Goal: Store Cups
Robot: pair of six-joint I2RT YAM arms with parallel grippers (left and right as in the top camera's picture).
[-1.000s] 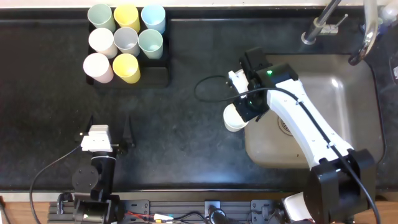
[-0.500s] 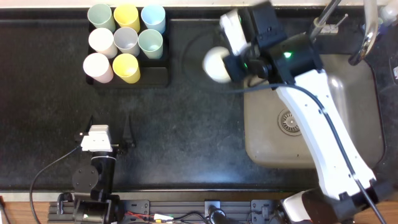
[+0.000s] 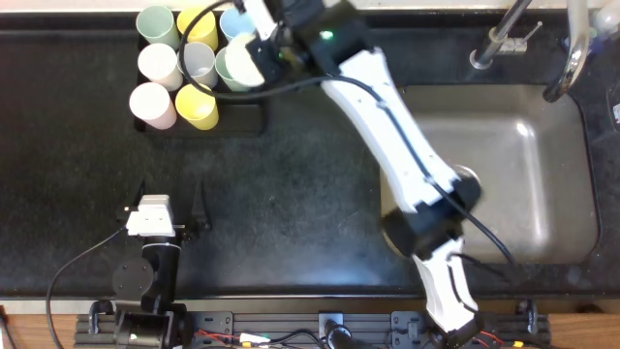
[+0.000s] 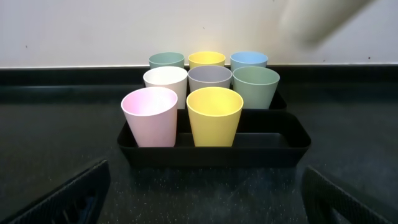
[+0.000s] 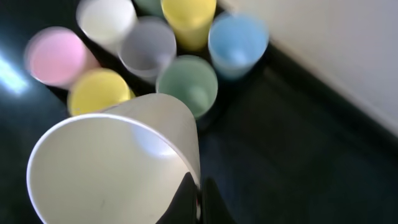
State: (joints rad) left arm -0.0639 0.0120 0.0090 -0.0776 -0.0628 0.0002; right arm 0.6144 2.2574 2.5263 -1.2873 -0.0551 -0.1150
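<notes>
A black tray at the counter's back left holds several cups: pink, yellow, white, grey and others behind. My right gripper is shut on a white cup, held tilted above the tray's right side. In the right wrist view the white cup hangs over the green cup and the tray's right edge. The tray's front right slot is bare. My left gripper stands open near the front left, facing the tray from a distance.
A steel sink is sunk into the counter on the right, with a faucet behind it. Dark counter stretches between the tray and the sink. A wall stands right behind the tray.
My right arm lifted the white cup from beside the sink's left edge and swung it up and to the left, to above the tray. The left arm stayed still.
</notes>
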